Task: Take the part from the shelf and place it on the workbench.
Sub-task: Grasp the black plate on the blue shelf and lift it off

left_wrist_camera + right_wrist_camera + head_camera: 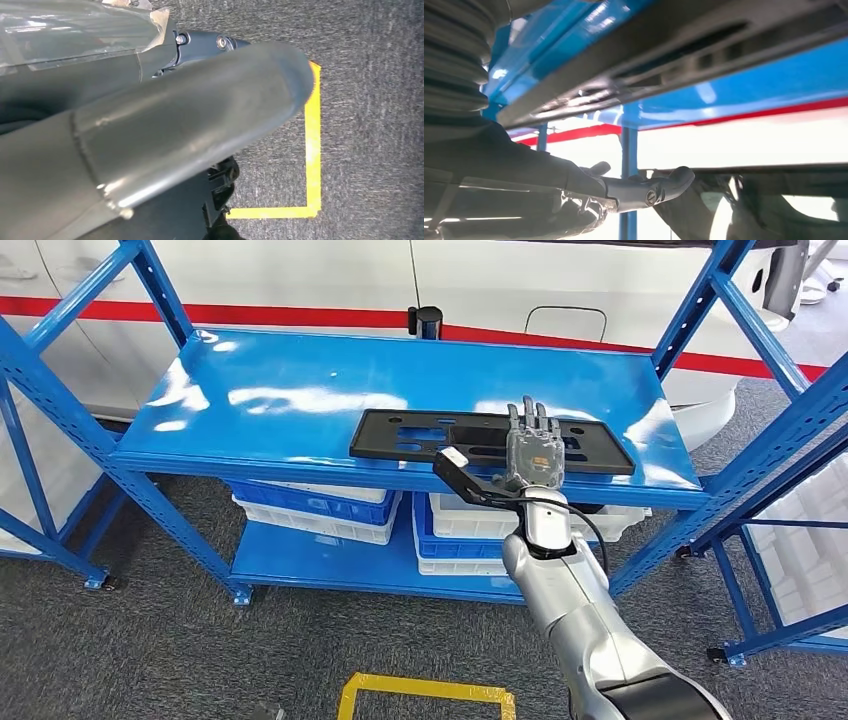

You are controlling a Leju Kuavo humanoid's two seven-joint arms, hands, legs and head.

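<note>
Nearest, the silver right arm reaches up to the shelf (pixel 300 390), its right hand (pixel 533 452) held above the black part (pixel 420 430), fingers straight, thumb above the shelf too, gripping nothing yet. Best to close thumb and fingers firmly on the near edge before lifting; the part is long and may tip. Left hand (pixel 150 135): cannot tell

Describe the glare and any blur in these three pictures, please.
Head view: sharp, with white glare patches on the blue shelf around the black part. Right wrist view: right hand and part soft, background overexposed. Left wrist view: near grey cover blurred, carpet sharp.
</note>
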